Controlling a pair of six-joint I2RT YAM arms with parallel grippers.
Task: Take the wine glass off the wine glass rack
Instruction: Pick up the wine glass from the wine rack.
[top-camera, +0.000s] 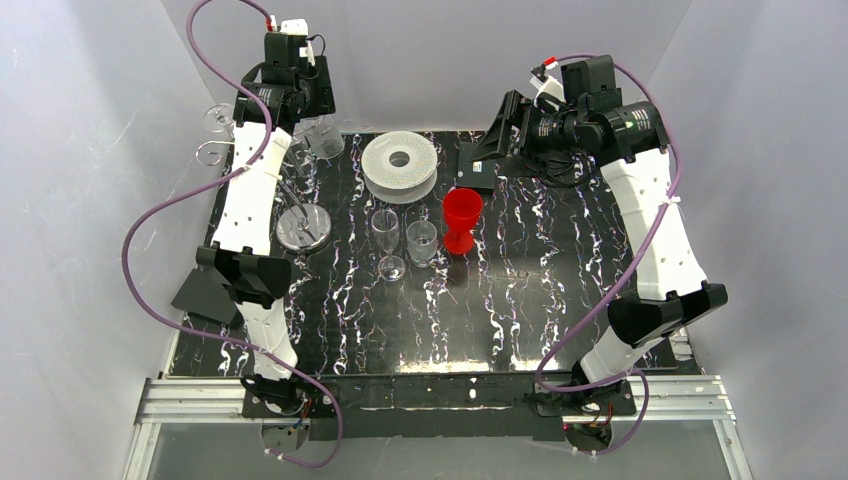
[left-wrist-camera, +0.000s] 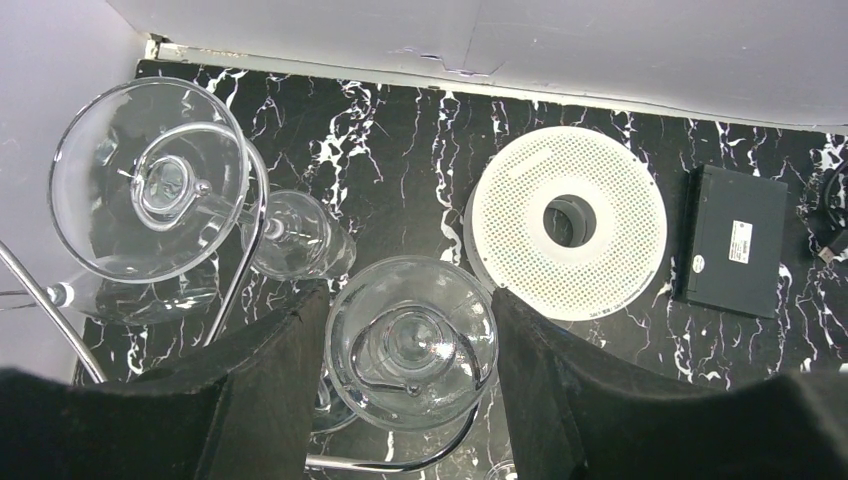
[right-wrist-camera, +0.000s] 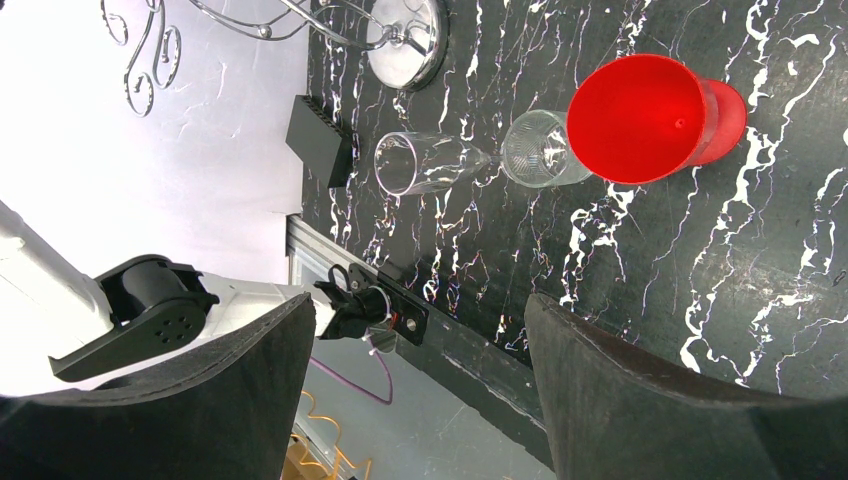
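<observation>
The wine glass rack is a silver wire tree on a round chrome base (top-camera: 303, 228) at the back left; the base also shows in the right wrist view (right-wrist-camera: 408, 40). Clear wine glasses hang upside down on its curved arms (left-wrist-camera: 380, 464). In the left wrist view one wine glass (left-wrist-camera: 412, 340) shows foot up, its stem still in a wire hook. My left gripper (left-wrist-camera: 411, 292) is above it, both fingers (left-wrist-camera: 270, 390) against the foot's rim. In the top view the left gripper (top-camera: 300, 105) is over that glass's bowl (top-camera: 322, 135). My right gripper (right-wrist-camera: 420, 300) is open and empty, raised at the back right (top-camera: 490, 150).
A second hanging glass (left-wrist-camera: 150, 180) is left of the held one, near the side wall. A white ribbed spool (top-camera: 399, 165) and a black box (top-camera: 478, 165) lie at the back. A red goblet (top-camera: 462, 218), a flute (top-camera: 387, 240) and a small glass (top-camera: 422, 240) stand mid-table.
</observation>
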